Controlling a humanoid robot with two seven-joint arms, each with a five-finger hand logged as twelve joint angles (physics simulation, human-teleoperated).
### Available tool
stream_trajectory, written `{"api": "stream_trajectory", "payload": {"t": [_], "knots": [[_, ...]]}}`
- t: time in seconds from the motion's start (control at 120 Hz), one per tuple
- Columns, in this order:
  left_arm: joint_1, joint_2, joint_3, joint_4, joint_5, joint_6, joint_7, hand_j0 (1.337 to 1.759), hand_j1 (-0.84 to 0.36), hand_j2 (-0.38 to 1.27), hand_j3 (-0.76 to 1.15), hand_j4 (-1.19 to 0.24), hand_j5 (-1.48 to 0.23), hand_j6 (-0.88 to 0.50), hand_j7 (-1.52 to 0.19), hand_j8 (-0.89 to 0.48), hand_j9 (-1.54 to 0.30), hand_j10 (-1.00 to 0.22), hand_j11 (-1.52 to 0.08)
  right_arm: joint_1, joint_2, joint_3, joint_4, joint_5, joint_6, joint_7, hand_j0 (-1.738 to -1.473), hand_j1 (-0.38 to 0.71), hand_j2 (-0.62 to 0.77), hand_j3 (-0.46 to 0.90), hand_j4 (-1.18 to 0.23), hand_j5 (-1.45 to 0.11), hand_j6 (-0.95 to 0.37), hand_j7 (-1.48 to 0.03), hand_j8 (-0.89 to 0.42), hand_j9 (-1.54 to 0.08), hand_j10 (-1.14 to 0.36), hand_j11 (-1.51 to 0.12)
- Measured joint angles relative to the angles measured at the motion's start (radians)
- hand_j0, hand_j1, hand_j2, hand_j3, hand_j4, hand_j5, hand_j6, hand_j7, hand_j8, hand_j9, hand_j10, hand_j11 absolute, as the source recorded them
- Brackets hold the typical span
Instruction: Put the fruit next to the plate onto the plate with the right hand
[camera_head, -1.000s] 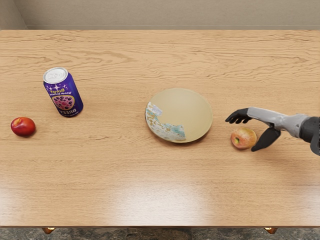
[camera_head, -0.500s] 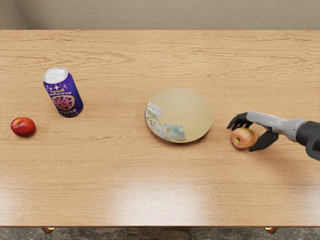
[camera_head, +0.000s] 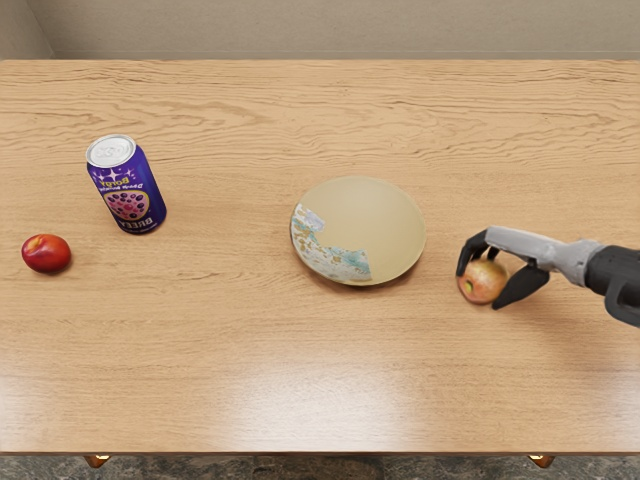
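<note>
The wooden table (camera_head: 320, 380) is carrying every item; the plate (camera_head: 375, 220) is lying near its middle and is serving as the reference. The right hand (camera_head: 505, 243) is reaching in just to the right of the plate; its fingers (camera_head: 468, 252) are curling over the apple (camera_head: 483, 280) and its thumb (camera_head: 520, 285) is pressing the opposite side, enclosing the fruit. The purple can (camera_head: 126, 185) is standing upright well left of the plate; the apple is resting on the table just beside the plate's right rim, not touching it; a red fruit (camera_head: 46, 253) is lying far left of the plate.

right robot hand (camera_head: 505, 246) | lowered, fingers now wrapping apple (camera_head: 482, 283)
</note>
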Motion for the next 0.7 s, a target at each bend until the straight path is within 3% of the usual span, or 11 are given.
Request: {"api": "stream_trajectory", "payload": {"t": [0.108, 0.25, 0.358, 0.433, 0.7], "knots": [[0.000, 0.000, 0.000, 0.000, 0.000, 0.000, 0.000, 1.658, 0.06, 0.05, 0.00, -0.25, -0.32, -0.25, -0.32, -0.25, -0.32, -0.24, -0.32, -0.002, 0.002, -0.003, -0.001, -0.002, -0.002, 0.004, -1.648, 0.16, 0.13, 0.00, -0.73, -0.84, -0.35, -0.89, -0.35, -0.89, -0.43, -0.93], [0.000, 0.000, 0.000, 0.000, 0.000, 0.000, 0.000, 1.658, 0.06, 0.05, 0.00, -0.24, -0.32, -0.25, -0.32, -0.25, -0.32, -0.24, -0.32, -0.004, 0.002, -0.009, -0.003, -0.001, -0.001, 0.004, -1.646, 0.14, 0.24, 0.00, -0.84, -0.94, -0.39, -1.01, -0.37, -1.00, -0.50, -1.04], [0.000, 0.000, 0.000, 0.000, 0.000, 0.000, 0.000, 1.658, 0.06, 0.05, 0.00, -0.25, -0.32, -0.25, -0.32, -0.25, -0.32, -0.24, -0.32, 0.000, -0.002, -0.007, -0.003, 0.017, 0.007, 0.005, -1.648, 0.15, 0.35, 0.00, -0.84, -1.03, -0.37, -1.06, -0.35, -1.07, -0.48, -1.10], [0.000, 0.000, 0.000, 0.000, 0.000, 0.000, 0.000, 1.658, 0.06, 0.05, 0.00, -0.25, -0.32, -0.25, -0.32, -0.25, -0.32, -0.24, -0.32, 0.007, -0.006, -0.004, -0.001, 0.035, 0.018, 0.007, -1.650, 0.15, 0.32, 0.00, -0.82, -1.08, -0.36, -1.08, -0.32, -1.10, -0.46, -1.13], [0.000, 0.000, 0.000, 0.000, 0.000, 0.000, 0.000, 1.658, 0.06, 0.05, 0.00, -0.25, -0.32, -0.25, -0.32, -0.25, -0.32, -0.25, -0.32, 0.068, -0.053, 0.004, -0.001, 0.149, 0.108, 0.086, -1.654, 0.17, 0.32, 0.00, -0.75, -1.19, -0.33, -1.12, -0.24, -1.20, -0.40, -1.21]]}}
